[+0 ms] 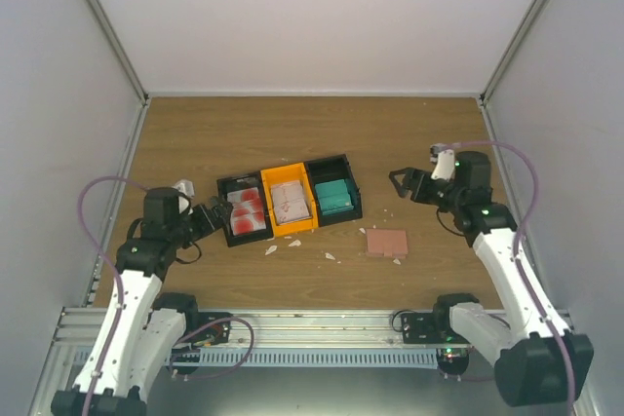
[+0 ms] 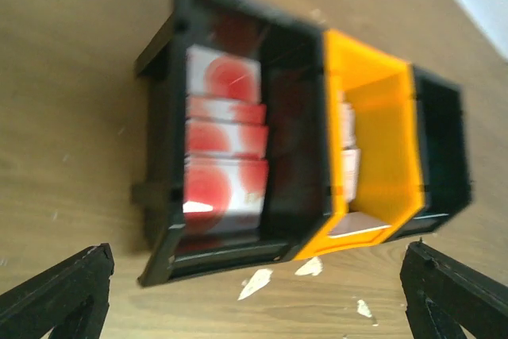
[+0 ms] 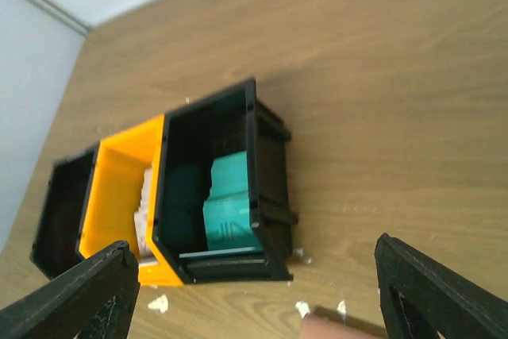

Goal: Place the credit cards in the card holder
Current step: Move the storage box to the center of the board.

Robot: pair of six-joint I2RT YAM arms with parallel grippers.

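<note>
Credit cards (image 1: pixel 248 209): three kinds, one per compartment of the bins (image 1: pixel 292 229): white with red blobs in the left black one, pale in the orange middle, teal in the right black one.
Red cards' lie: overlapping along their bin, long sides across it.
Card holder (image 1: pixel 387 242): reddish-brown, flat on the tabletop (image 1: pixel 292 133), front right of the bins, long side left to right.
Left hand (image 1: pixel 213 216): wide open, empty, beside the red cards' bin.
Right hand (image 1: pixel 400 185): wide open, empty, right of the bins.
</note>
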